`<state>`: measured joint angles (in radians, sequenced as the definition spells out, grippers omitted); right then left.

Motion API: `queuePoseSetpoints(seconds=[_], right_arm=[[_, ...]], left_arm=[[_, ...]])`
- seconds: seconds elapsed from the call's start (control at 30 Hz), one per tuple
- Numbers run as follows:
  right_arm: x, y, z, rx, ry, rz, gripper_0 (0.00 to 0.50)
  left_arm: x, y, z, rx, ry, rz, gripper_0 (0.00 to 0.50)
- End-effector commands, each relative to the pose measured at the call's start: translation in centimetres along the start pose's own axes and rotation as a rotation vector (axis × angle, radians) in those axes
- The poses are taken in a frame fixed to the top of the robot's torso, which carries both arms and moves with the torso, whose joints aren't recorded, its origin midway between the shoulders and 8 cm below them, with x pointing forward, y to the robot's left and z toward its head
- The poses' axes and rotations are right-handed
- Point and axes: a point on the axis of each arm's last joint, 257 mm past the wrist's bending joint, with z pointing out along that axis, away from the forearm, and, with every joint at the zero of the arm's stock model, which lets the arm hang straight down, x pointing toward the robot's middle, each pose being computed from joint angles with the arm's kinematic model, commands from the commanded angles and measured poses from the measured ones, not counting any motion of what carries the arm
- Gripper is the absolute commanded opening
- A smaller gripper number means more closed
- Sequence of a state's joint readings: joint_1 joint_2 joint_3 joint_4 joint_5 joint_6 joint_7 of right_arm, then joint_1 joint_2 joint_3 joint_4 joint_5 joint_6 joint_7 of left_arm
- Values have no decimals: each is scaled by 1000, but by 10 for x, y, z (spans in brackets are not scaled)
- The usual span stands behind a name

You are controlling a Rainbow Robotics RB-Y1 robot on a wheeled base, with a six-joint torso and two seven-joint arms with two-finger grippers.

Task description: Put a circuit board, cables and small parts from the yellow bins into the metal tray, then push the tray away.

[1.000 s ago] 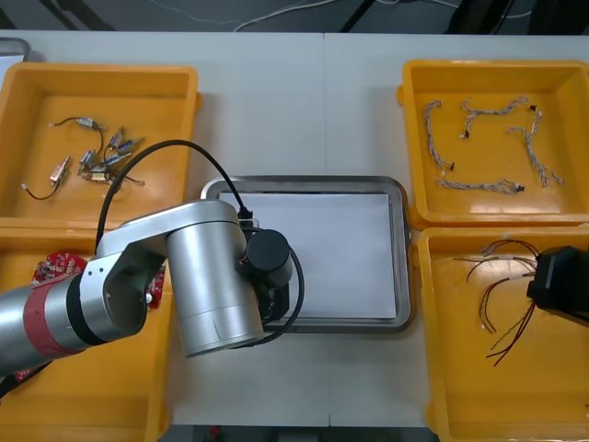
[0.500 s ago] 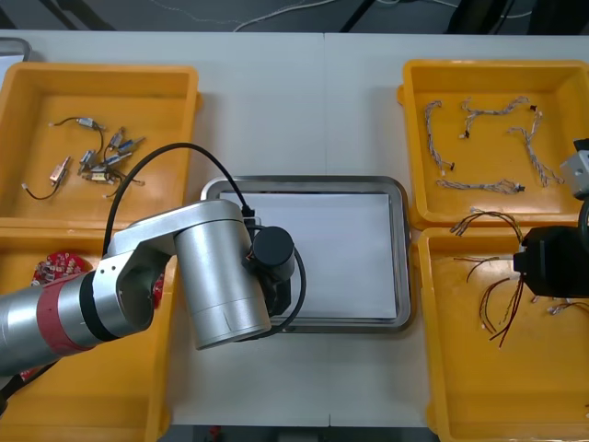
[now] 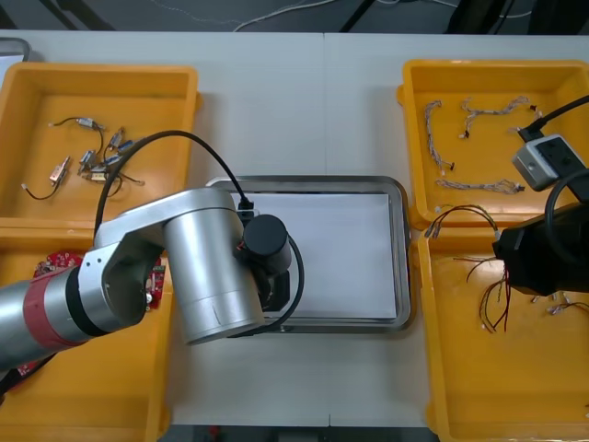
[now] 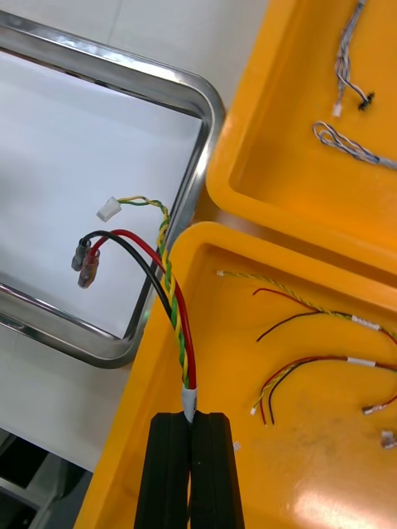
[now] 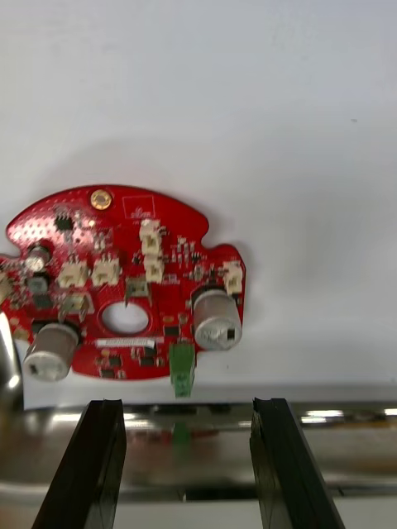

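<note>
The light desk (image 3: 304, 92) carries four yellow bins around a metal tray (image 3: 398, 258), white inside. The far left bin (image 3: 28, 92) holds small metal parts (image 3: 97, 161), the near left bin (image 3: 92, 396) red boards (image 3: 55, 267), the far right bin (image 3: 414, 92) twisted cables (image 3: 479, 184), and the near right bin (image 3: 442, 387) loose cables (image 3: 497, 308). A circuit board (image 5: 124, 281) lies at the tray's near left, before the wide-open left tool (image 5: 186, 405). The right tool (image 4: 196, 417), over the near right bin, pinches a red, black and yellow cable bundle (image 4: 169, 289).

Our right gripper (image 4: 189, 417) pinches a red, black and yellow-green twisted cable bundle (image 4: 175, 322) above the yellow plastic bin (image 4: 157, 388), its free ends reaching over the shiny metal tray (image 4: 203, 99).
</note>
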<state>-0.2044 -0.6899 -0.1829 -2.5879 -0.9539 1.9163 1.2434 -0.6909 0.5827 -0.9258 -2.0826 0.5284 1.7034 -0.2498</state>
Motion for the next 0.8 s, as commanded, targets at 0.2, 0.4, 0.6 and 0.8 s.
queuePoseSetpoints(seconds=[0.2,0.4,0.6,0.8], right_arm=[[-23,22,9,41,3,-362,0],[-24,31,24,32,53,-509,0],[-17,45,47,23,133,-666,0],[-8,62,67,39,195,-789,0]], left_arm=[[-46,46,-78,0,-6,114,472],[-71,71,-99,9,-22,60,491],[-101,102,-127,37,-26,24,495],[-119,139,-131,59,-37,26,500]])
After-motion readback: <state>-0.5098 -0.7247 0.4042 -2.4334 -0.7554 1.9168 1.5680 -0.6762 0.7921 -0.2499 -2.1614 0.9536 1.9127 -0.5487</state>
